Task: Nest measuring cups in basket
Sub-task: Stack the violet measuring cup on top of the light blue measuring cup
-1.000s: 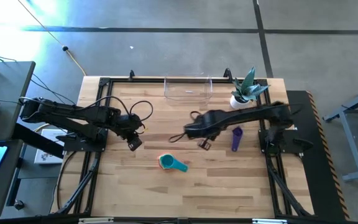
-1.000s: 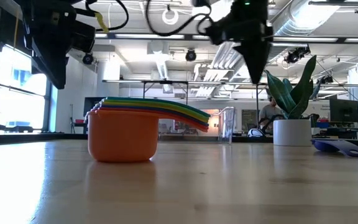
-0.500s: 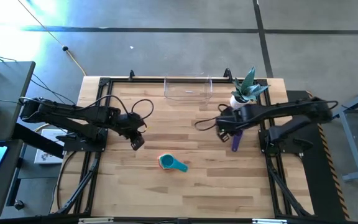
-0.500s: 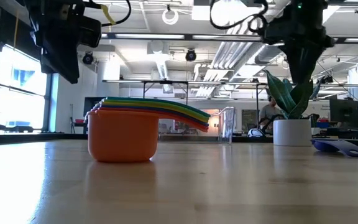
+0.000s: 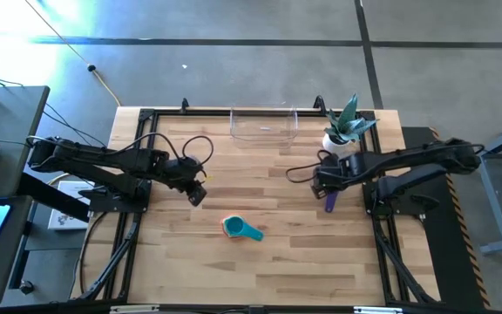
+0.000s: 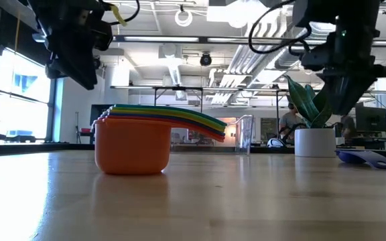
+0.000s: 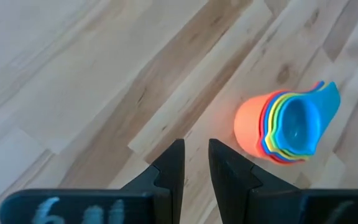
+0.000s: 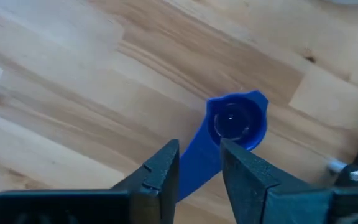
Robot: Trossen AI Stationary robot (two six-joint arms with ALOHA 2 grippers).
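Two arms: we see the left gripper (image 5: 197,197) hovering left of centre, fingers a narrow gap apart, holding nothing; right gripper (image 8: 196,163) above the lone cup, slightly parted, empty.
Table (image 5: 303,262): bare pale wood planks.
Basket (image 5: 264,124): clear, far edge, nothing inside.
Stack (image 5: 240,229): nested cups, near centre, orange outermost.
Lone cup (image 5: 330,195): blue-purple, right side, beside the plant (image 5: 345,125).
Handling: we judge it light, rigid, slick; pinch the flat handle.
Room: open workshop behind.
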